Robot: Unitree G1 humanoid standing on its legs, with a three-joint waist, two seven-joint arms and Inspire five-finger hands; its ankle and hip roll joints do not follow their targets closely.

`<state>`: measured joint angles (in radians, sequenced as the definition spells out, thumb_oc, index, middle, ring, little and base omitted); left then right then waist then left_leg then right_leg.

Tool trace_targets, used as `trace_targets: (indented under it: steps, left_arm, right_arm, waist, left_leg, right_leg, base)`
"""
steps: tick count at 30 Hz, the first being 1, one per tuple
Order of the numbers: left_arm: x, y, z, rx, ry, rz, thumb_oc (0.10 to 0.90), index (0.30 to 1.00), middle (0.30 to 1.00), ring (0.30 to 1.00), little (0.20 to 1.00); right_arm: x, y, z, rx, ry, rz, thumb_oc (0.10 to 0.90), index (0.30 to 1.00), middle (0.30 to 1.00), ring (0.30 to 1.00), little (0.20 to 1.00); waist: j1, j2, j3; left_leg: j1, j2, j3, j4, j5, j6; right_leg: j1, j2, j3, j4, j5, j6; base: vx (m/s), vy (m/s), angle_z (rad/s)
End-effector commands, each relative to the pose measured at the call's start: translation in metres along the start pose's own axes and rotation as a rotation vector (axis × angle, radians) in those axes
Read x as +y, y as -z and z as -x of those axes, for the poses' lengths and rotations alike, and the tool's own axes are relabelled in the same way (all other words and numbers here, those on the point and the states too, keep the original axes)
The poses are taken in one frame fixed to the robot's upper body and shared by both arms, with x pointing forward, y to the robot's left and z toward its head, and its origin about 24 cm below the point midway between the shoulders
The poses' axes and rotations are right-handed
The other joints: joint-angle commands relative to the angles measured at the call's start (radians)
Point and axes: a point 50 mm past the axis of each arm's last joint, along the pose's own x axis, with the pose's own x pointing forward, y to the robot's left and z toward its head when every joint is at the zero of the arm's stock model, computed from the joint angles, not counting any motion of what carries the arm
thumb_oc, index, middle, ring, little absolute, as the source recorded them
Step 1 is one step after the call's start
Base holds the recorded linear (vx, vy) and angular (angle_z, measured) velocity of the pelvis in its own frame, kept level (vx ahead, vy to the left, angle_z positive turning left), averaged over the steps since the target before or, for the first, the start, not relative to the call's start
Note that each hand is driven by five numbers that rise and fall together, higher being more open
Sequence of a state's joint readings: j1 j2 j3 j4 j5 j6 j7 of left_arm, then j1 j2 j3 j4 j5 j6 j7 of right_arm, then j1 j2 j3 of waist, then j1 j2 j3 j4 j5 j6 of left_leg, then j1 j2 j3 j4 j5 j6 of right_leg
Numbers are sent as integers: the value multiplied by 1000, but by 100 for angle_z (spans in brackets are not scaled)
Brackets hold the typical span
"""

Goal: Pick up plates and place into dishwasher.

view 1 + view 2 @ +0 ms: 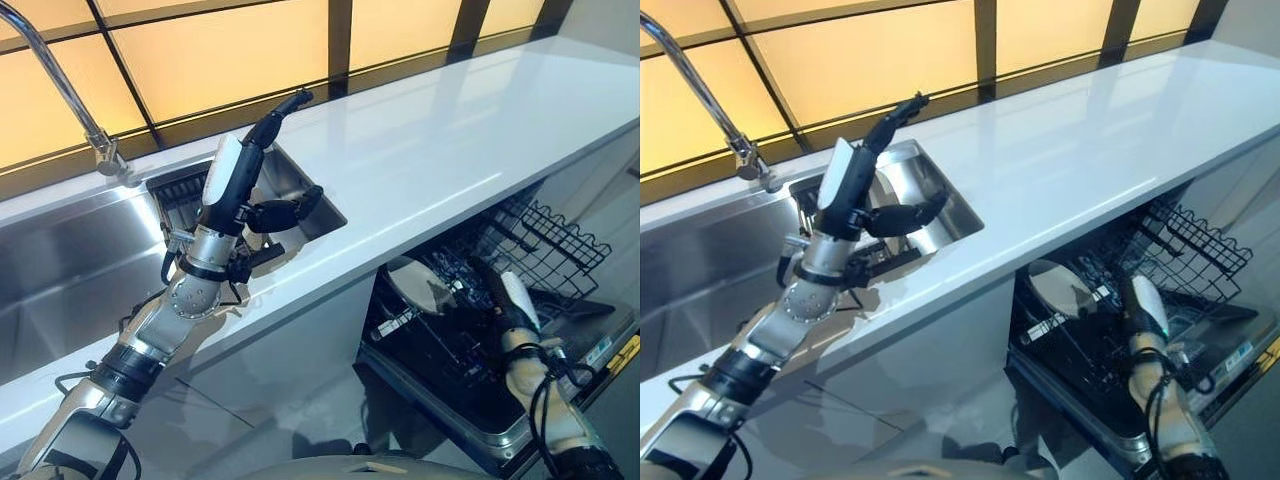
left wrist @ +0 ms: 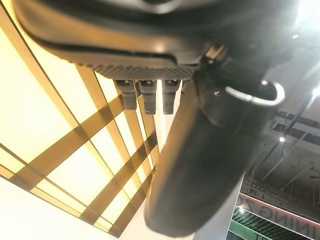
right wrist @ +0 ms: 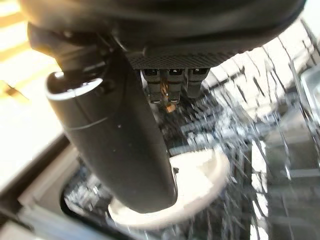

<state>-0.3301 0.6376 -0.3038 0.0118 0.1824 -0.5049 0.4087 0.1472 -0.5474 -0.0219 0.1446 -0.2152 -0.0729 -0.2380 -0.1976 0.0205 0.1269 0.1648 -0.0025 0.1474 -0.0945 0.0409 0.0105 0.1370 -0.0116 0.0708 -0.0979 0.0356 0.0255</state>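
Note:
A pale plate [image 1: 420,285] stands on edge in the lower rack [image 1: 440,350] of the open dishwasher, under the counter at the right. My right hand [image 1: 515,300] is just right of it inside the rack, fingers relaxed and apart from the plate. The right wrist view has the plate [image 3: 210,175] past the thumb, with nothing gripped. Above the counter's front edge by the sink, my left hand [image 1: 240,195] is raised and empty, thumb up and fingers loosely bent.
A steel sink [image 1: 60,260] with a tall faucet [image 1: 60,90] lies at the left, with a small steel basin [image 1: 300,190] beside it. The white counter [image 1: 450,140] runs right. A black wire upper rack [image 1: 560,240] juts out above the lower rack.

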Motion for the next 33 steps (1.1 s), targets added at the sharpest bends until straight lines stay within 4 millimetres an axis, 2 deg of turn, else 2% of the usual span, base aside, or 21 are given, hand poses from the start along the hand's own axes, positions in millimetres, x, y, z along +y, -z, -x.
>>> trace_targets:
  steps: [1,3,5,11,16,23,30,33]
  left_arm:
    - [35,-12,-23,-133,-158,-93,800,900,900,900,900]
    - [39,-9,-21,-122,-170,-115,800,900,900,900,900]
    - [49,-2,-16,-93,-195,-170,800,900,900,900,900]
    - [60,5,-6,-68,-216,-276,800,900,900,900,900]
    - [73,13,-1,-40,-210,-407,800,900,900,900,900]
    - [101,23,-1,-13,-149,-675,800,900,900,900,900]
    - [135,17,-10,-36,-175,-819,800,900,900,900,900]
    - [139,15,-13,-42,-166,-848,800,900,900,900,900]
  right_arm:
    - [-49,-61,-12,-370,168,-107,800,900,900,900,900]
    - [-52,-68,-7,-418,153,-173,800,900,900,900,900]
    - [-53,-85,6,-524,92,-333,800,900,900,900,900]
    - [-55,-102,25,-671,51,-480,800,900,900,900,900]
    - [-65,-114,29,-760,116,-460,800,900,900,900,900]
    - [-71,-115,24,-755,118,-424,800,900,900,900,900]
    - [-70,-118,19,-746,122,-387,800,900,900,900,900]
    - [-70,-118,17,-737,121,-391,800,900,900,900,900]
  waist:
    - [-22,-5,-29]
    - [-29,-3,-27]
    - [-44,3,-23]
    - [-56,16,-27]
    - [-55,32,-30]
    - [-45,47,-32]
    - [-28,56,-34]
    - [-23,59,-36]
  left_leg:
    - [35,-57,18,7,-179,69]
    - [35,-57,24,7,-179,69]
    - [36,-57,34,7,-180,69]
    - [34,-60,48,7,-181,68]
    - [32,-61,54,7,-179,64]
    - [29,-64,53,7,-173,61]
    - [24,-69,38,7,-167,60]
    - [23,-70,34,7,-166,59]
  right_leg:
    - [10,102,36,11,-61,4]
    - [9,102,39,11,-60,5]
    - [6,103,48,11,-59,8]
    - [1,102,53,11,-62,12]
    - [-2,99,50,11,-62,15]
    - [-3,93,33,11,-63,16]
    - [-2,88,15,11,-64,13]
    - [-2,87,9,11,-65,14]
  base:
    - [3,-4,-10]
    - [-1,-6,-10]
    - [-9,-5,-13]
    - [-7,-2,-7]
    - [0,0,0]
    - [0,0,0]
    - [-1,-1,0]
    - [0,0,0]
